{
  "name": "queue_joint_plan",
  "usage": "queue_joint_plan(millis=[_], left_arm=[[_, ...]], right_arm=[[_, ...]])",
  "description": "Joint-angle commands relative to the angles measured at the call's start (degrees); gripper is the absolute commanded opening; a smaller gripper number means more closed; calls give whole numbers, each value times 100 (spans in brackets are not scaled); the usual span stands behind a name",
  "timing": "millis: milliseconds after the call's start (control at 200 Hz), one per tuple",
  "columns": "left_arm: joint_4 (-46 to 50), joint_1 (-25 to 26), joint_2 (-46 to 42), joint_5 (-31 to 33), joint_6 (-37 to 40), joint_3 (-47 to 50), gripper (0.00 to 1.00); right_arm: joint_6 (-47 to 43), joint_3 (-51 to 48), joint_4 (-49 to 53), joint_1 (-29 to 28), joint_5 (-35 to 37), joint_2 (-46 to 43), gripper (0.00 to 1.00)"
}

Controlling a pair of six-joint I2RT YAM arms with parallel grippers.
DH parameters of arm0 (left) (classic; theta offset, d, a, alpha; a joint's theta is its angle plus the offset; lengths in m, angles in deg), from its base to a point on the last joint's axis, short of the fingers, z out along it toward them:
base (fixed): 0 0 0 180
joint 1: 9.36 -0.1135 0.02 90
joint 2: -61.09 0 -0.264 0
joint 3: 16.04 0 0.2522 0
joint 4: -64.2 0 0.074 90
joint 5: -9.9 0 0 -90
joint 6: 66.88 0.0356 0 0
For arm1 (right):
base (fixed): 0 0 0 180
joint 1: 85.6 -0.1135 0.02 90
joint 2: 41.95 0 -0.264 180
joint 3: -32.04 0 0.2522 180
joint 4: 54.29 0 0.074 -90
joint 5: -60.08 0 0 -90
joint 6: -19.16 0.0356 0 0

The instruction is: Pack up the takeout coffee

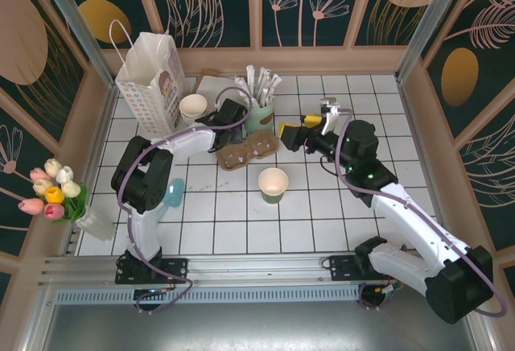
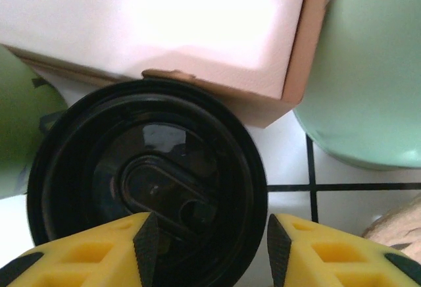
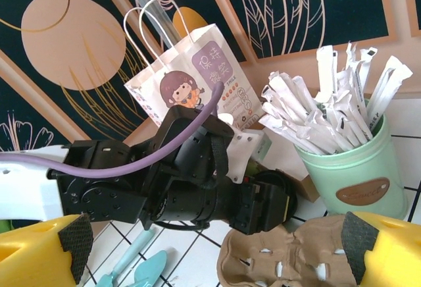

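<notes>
Left hand (image 2: 209, 241) at coffee lid (image 2: 145, 182); white tiled table (image 1: 322, 222), floral walls (image 1: 322, 5).

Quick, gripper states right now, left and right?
Left gripper: partly open over the takeout coffee lid; grip cannot be told.
Right gripper: open, empty.

A white tiled surface (image 1: 322, 222). At back left, a white paper bag (image 1: 151, 77) with handles and a cartoon print stands upright, a stack of cups (image 1: 193, 108) just beside it. A mint cup of white wrapped sticks (image 1: 259, 113) stands behind a flat brown cardboard carrier (image 1: 245, 151). An open green cup (image 1: 273, 184) stands alone. Tulips (image 1: 52, 192) sit at the left edge, near what may be a teal spoon (image 1: 173, 192).
</notes>
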Motion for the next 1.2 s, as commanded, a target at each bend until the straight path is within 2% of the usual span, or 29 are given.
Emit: queue_joint_plan(millis=[0, 100, 260, 505, 600, 831, 1196], left_arm=[[-75, -13, 206, 50, 153, -309, 48], [68, -14, 405, 253, 246, -563, 43], [251, -17, 612, 520, 245, -801, 43], [199, -14, 697, 429, 207, -780, 39], [197, -16, 734, 438, 213, -817, 34], [204, -20, 574, 581, 291, -803, 21], [256, -16, 254, 622, 319, -683, 16]], right_arm=[[-104, 202, -237, -75, 74, 13, 99], [-104, 206, -231, -118, 83, 17, 99], [-122, 250, -157, -168, 140, 14, 99], [-150, 285, -130, -231, 197, 13, 99], [-164, 311, -105, -234, 216, 10, 99], [-190, 319, -86, -234, 269, 17, 99], [-218, 333, -113, -357, 269, 64, 99]])
